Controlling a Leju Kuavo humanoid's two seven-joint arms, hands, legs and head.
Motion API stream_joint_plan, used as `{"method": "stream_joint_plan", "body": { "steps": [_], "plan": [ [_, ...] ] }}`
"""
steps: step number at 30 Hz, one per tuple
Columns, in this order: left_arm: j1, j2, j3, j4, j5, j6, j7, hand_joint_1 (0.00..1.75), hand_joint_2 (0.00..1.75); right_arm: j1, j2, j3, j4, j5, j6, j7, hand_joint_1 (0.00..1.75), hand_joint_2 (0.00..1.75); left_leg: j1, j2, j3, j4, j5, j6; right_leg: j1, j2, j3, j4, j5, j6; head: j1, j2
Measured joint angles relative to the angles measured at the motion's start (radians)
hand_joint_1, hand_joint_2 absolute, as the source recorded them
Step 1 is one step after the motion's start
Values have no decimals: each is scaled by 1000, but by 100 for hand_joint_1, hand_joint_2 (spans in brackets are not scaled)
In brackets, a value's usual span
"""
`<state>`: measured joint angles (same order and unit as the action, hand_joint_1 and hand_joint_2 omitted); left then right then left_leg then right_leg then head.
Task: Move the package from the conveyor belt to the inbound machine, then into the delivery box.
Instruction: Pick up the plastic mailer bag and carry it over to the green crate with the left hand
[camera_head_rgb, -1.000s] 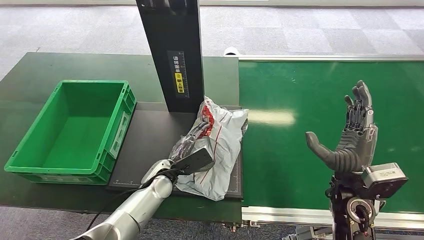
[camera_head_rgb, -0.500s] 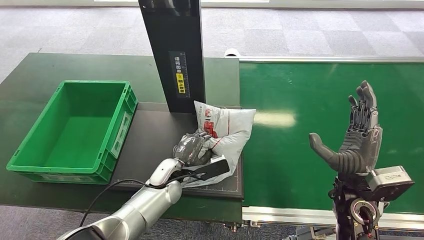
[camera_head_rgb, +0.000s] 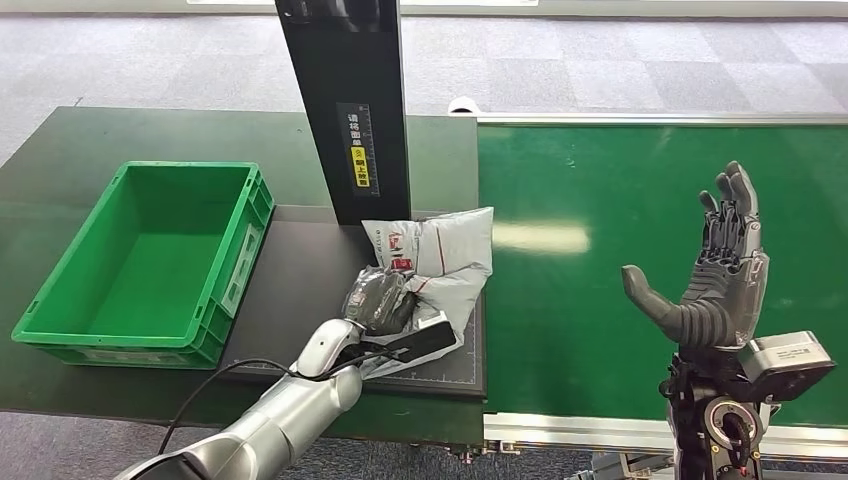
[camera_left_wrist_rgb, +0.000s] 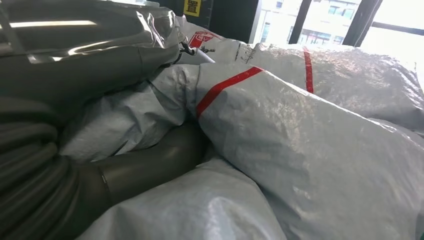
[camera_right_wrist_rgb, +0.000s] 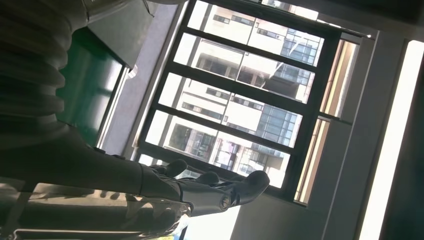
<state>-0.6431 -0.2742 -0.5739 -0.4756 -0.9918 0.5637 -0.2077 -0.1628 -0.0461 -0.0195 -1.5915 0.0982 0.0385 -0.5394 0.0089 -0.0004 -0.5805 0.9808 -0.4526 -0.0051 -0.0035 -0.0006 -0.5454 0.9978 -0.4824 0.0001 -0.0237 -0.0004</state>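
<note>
One package (camera_head_rgb: 435, 258) in play, white-grey plastic with red print, and it lies on the black scanner plate (camera_head_rgb: 290, 290) at the foot of the dark upright column (camera_head_rgb: 345, 100). Its far edge touches the column base; its near corner disappears under the left hand (camera_head_rgb: 380, 300), so that end of the bag is hidden. The left hand sits on the near left part of the package, dark fingers curled down into the crumpled plastic. From the wrist view, the thumb (camera_left_wrist_rgb: 145, 167) is tucked in a fold of the bag (camera_left_wrist_rgb: 300, 130) with film bunched over the hand, so it looks like a grip, though the fingertips themselves are buried and hard to make out. The left arm comes up from the bottom edge, cut off below the elbow.

One green crate (camera_head_rgb: 60, 300), off to the left of the plate, well apart from the package. One green belt (camera_head_rgb: 600, 300) on the right, its far end running out of frame.

Over on the belt side, the right hand (camera_head_rgb: 715, 290) is raised above the belt's near edge, palm open, fingers straight up and thumb spread wide, holding nothing. Its wrist view confirms it: fingers (camera_right_wrist_rgb: 220, 192) stretched out against a window. It stands well apart from the package.
</note>
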Motion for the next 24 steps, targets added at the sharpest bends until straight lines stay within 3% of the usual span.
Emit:
{"method": "stream_joint_plan", "body": {
  "steps": [8,16,20,24],
  "plan": [
    [32,16,54,-34,30,45,-44,175,175,4,-1,0,0,-3,0,4,0,175,0,0,-1,0,0,0,0,0,-1,0,0,0,0,0],
    [78,34,118,-134,136,64,-139,175,175,7,1,0,0,-1,-10,7,0,175,0,0,-2,0,0,0,0,0,-3,0,0,0,0,0],
    [173,65,164,-422,336,53,-256,175,175,31,2,-8,-8,6,-38,12,0,175,0,1,-6,0,0,0,0,1,-7,0,0,0,0,0],
    [241,134,229,-818,376,82,-253,175,175,96,11,-34,-34,15,-59,-2,0,175,1,0,-10,0,0,0,1,1,-10,0,-1,0,0,0]
  ]
}}
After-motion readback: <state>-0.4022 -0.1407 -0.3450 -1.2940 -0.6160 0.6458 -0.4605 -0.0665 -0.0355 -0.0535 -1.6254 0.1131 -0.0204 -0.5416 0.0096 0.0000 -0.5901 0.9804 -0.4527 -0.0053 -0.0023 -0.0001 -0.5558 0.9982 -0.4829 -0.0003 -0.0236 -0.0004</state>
